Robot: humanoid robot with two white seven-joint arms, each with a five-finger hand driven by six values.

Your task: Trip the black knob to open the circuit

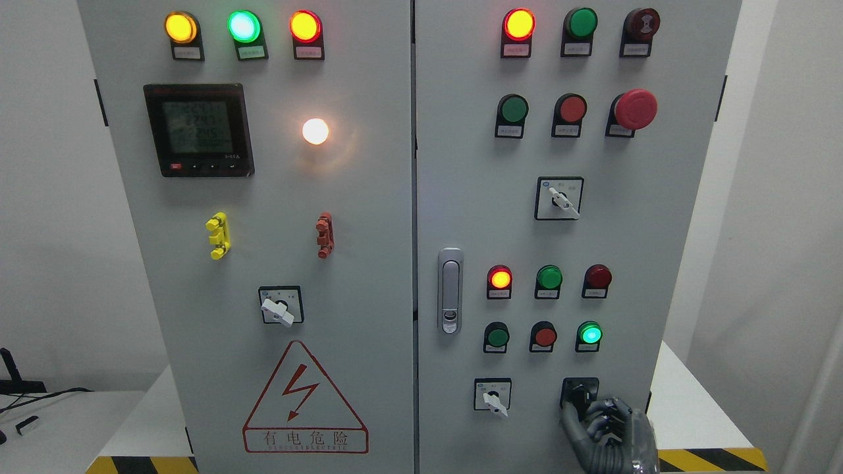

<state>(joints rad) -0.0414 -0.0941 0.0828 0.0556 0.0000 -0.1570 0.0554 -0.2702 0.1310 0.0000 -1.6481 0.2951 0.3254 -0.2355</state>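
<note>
The black knob (581,390) sits on a black square plate low on the right door of the grey cabinet (461,197). My right hand (596,416) comes up from the bottom edge, its dark fingers curled around the knob's lower part, hiding most of it. The left hand is out of sight.
White selector switches (492,397), (558,199), (280,307) and rows of lit lamps and push buttons cover both doors. A red mushroom stop button (635,108) sticks out at upper right. A silver door handle (450,290) stands left of the lower buttons.
</note>
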